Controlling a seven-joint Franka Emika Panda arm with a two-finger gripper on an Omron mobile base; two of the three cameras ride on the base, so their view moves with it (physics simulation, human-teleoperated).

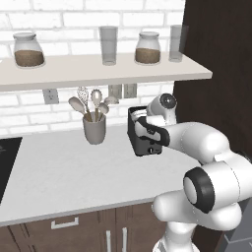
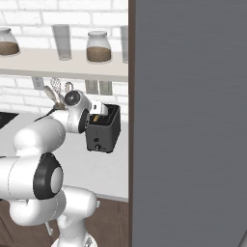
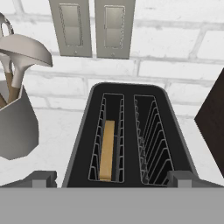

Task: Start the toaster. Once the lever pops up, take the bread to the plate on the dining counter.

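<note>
The black toaster (image 3: 127, 131) stands on the kitchen counter against the brick wall, and the hand view looks down into its two slots. The tan bread (image 3: 106, 151) sits low and on edge in the left slot; the right slot has nothing in it. My gripper (image 3: 113, 179) hovers just above the toaster's near end, open wide, a fingertip (image 3: 41, 178) off each side. From the base views, the hand (image 1: 147, 129) hides part of the toaster (image 1: 143, 142); from the right it hangs over the toaster (image 2: 102, 131). The plate and the dining counter are out of view.
A grey utensil cup (image 1: 94, 129) with spoons and a whisk stands left of the toaster. Wall outlets (image 3: 89, 28) are behind it. A shelf (image 1: 98, 71) with jars and glasses hangs overhead. A dark tall cabinet (image 1: 219, 54) closes the right side. A black cooktop (image 1: 6, 165) lies far left.
</note>
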